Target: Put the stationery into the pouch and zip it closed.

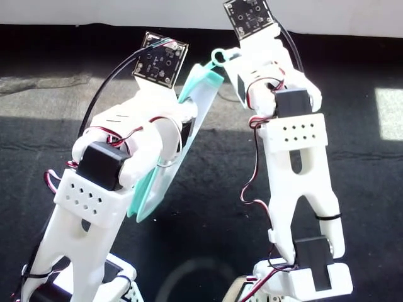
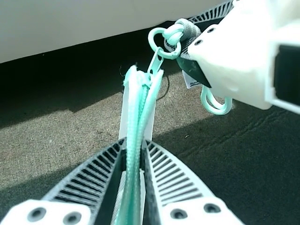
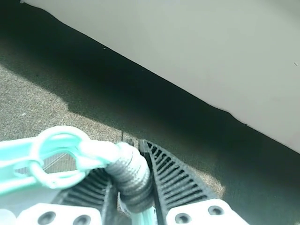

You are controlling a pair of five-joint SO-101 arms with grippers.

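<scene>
Pouch [image 2: 135,110] pinched in left claw [image 2: 134,146], right claw [image 3: 133,145] closed on zipper cord [image 3: 134,177].

The left arm [image 1: 88,198] and right arm [image 1: 296,135] are white plastic shells with rows of small round holes, built around black motor blocks [image 1: 101,165]. Thin red and black wires [image 1: 255,160] loop along them (one black tie [image 1: 329,217] cinches the right arm). Each wrist carries a square dark circuit board [image 1: 160,60]. The fingers [image 2: 173,178] are dark, ribbed like a grille, on white mounts with grey screws [image 2: 178,214].
</scene>
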